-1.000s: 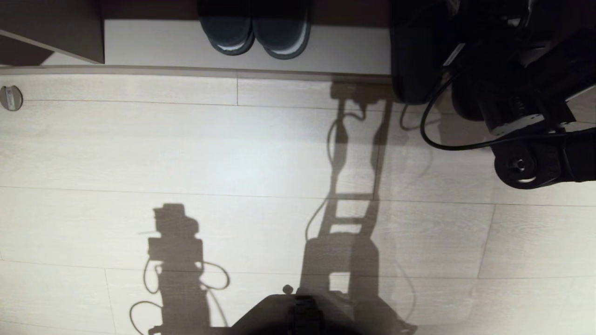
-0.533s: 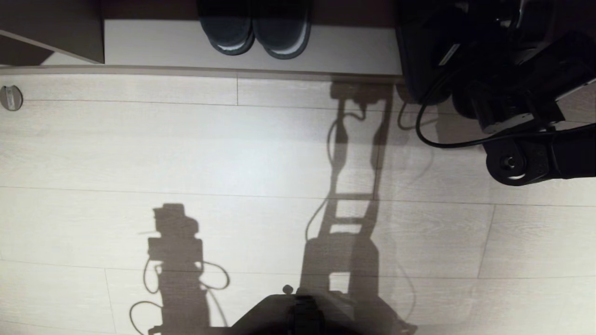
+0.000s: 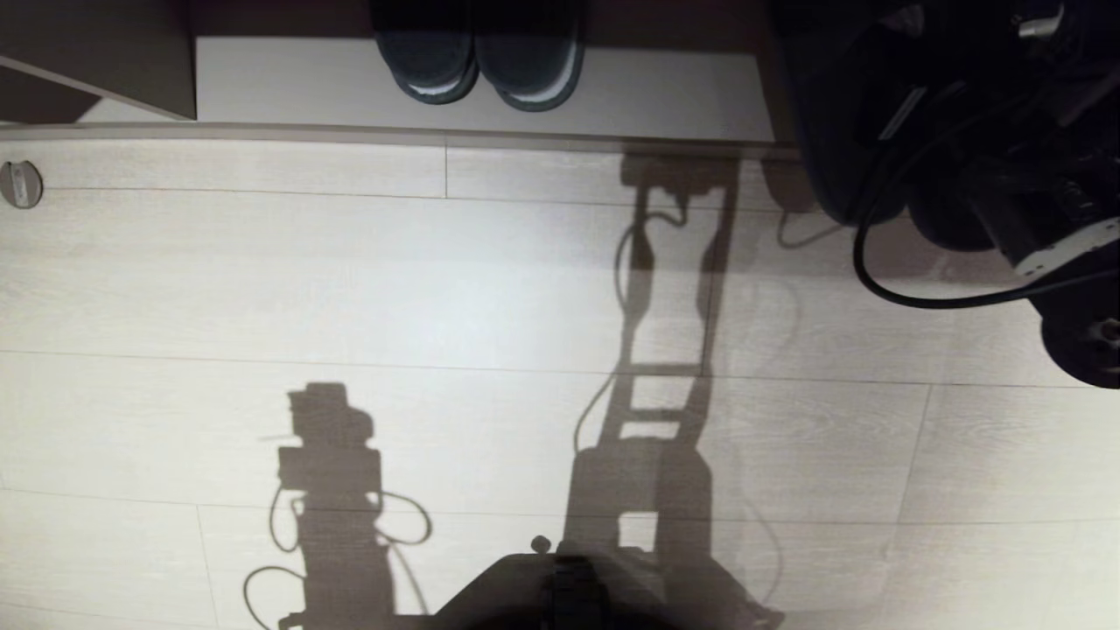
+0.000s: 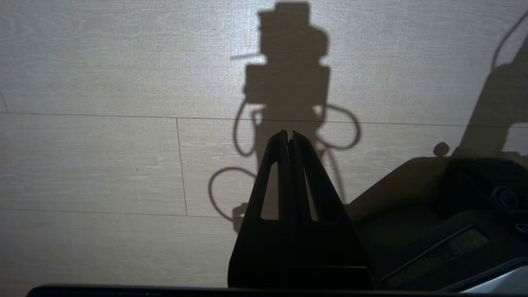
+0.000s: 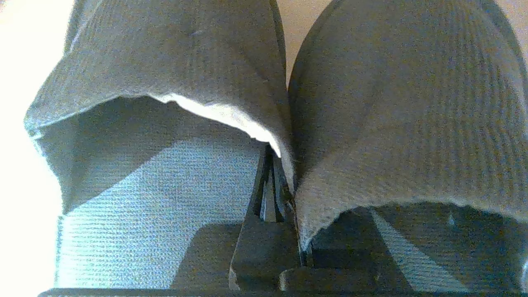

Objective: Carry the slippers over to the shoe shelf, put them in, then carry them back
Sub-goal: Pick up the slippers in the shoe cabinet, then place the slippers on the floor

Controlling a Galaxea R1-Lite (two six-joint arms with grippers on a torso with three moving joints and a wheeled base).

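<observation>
The slippers (image 5: 396,107) are grey ribbed fabric and fill the right wrist view side by side. My right gripper (image 5: 272,163) is shut on the inner edges of their uppers, where the two meet. In the head view they show only as a dark mass (image 3: 827,114) at the upper right, hanging in front of my right arm (image 3: 1041,227) over the front edge of the shoe shelf. The shoe shelf's pale base board (image 3: 297,83) runs along the top of that view. My left gripper (image 4: 288,135) is shut and empty, parked low over the floor beside my base.
A darker pair of slippers (image 3: 479,66) stands on the base board at top centre. An upright divider panel (image 3: 105,52) is at the top left. A round metal disc (image 3: 20,184) sits in the wood floor. My base (image 3: 569,595) shows at the bottom.
In the head view my right arm and the dark mass it carries have shifted to the right. The dark pair on the shelf has not moved.
</observation>
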